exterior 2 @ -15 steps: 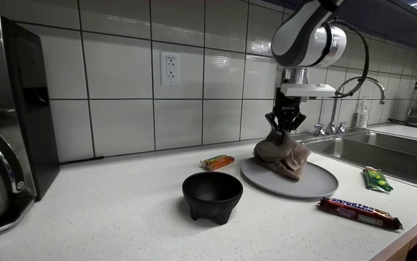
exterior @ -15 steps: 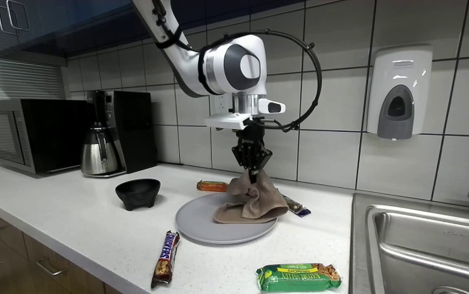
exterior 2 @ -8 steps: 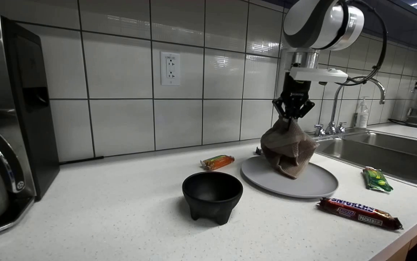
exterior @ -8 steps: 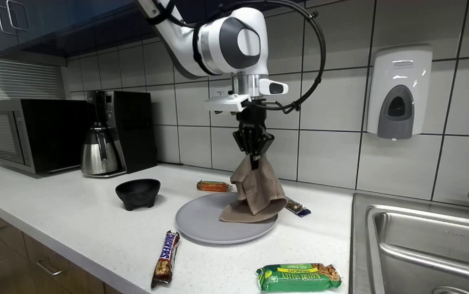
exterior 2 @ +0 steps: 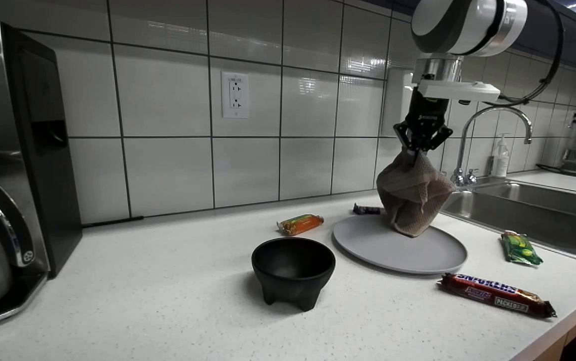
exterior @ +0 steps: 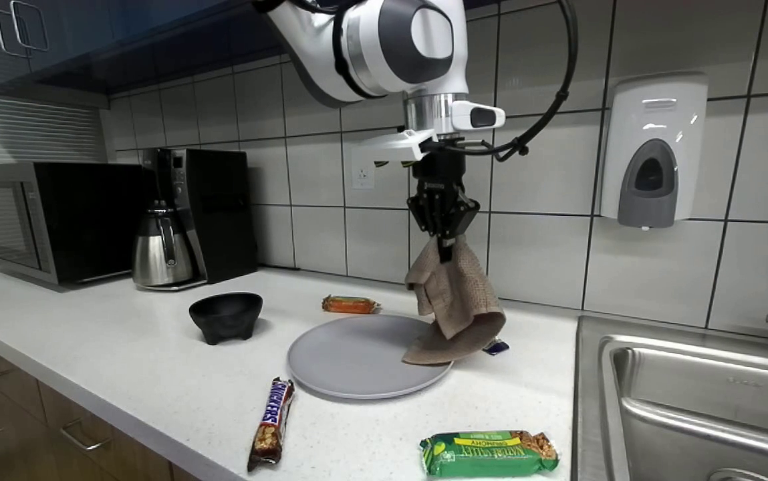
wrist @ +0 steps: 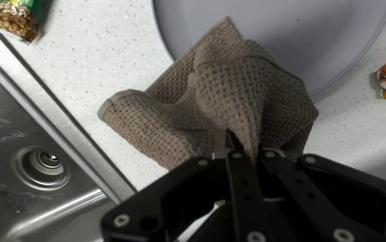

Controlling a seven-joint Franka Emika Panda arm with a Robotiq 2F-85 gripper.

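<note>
While the end effector points downward, its fingertips are clenched on a brown waffle-weave towel, which hangs directly beneath it and overlaps the rim of a gray plate in both exterior views. The towel's long axis runs close to vertical: its gathered peak points up into the fingertips, and the loose edges spread out underneath. In the wrist view one corner reaches out over the plate, and a broad rounded fold points toward the steel sink to one side of the end effector. Whether the lowest edge touches the plate cannot be told.

On the opposite side of the end effector from the sink, an orange-wrapped snack bar lies on the speckled white table, near the plate. Below the end effector and just beside the plate is a dark-wrapped bar, partly screened by the towel. Farther from the end effector, past the plate, lie a Snickers bar and, near the sink, a green Nature Valley bar. A black footed bowl stands upright, well apart from the end effector on the side away from the sink.

The towel looks limp and thick, with small pits across its weave, a stitched hem and deep creases fanning from the pinch.
</note>
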